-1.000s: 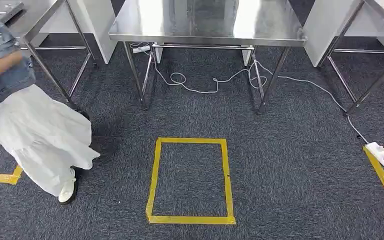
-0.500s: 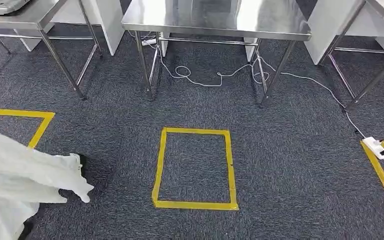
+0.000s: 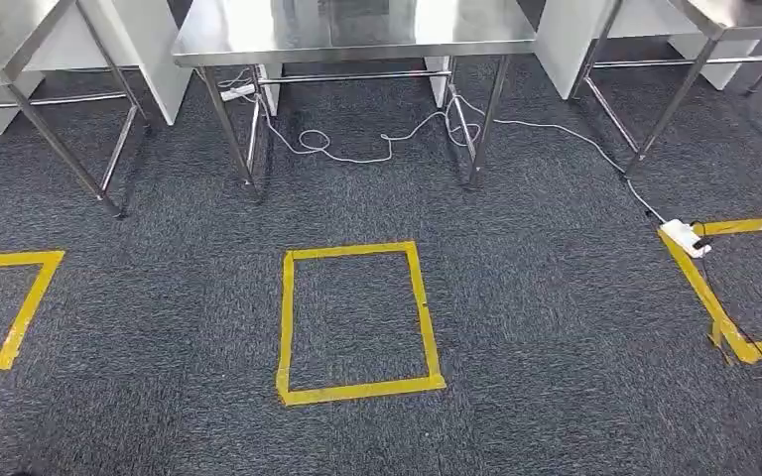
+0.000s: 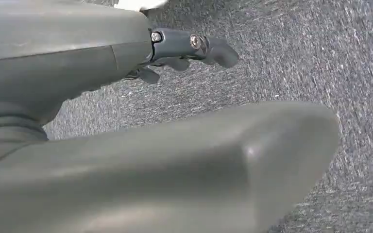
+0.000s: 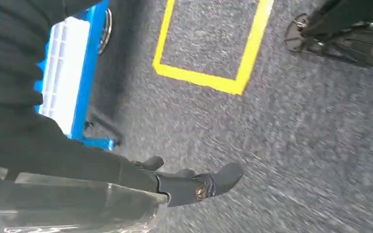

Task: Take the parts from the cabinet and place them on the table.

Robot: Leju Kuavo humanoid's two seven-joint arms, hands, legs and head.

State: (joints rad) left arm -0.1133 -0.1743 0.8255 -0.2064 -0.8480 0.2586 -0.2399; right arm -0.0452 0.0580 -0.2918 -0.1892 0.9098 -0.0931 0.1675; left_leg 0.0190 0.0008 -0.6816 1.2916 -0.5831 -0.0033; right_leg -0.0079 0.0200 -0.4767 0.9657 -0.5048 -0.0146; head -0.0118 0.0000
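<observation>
Both hands hang empty over carpet: left hand (image 4: pixel 184 48) and right hand (image 5: pixel 194 184), fingers loosely apart. Cabinet and parts unseen. Steel tabletop (image 3: pixel 357 25) at 12 o'clock. Risk, my judgement: feet snagging white cable (image 3: pixel 357 149) beneath it.

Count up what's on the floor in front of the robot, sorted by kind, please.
Steel tables: 3 (middle, left, right)
Yellow tape outlines: 3 (middle, left, right)
White power strips: 2 ()
Total: 8
</observation>
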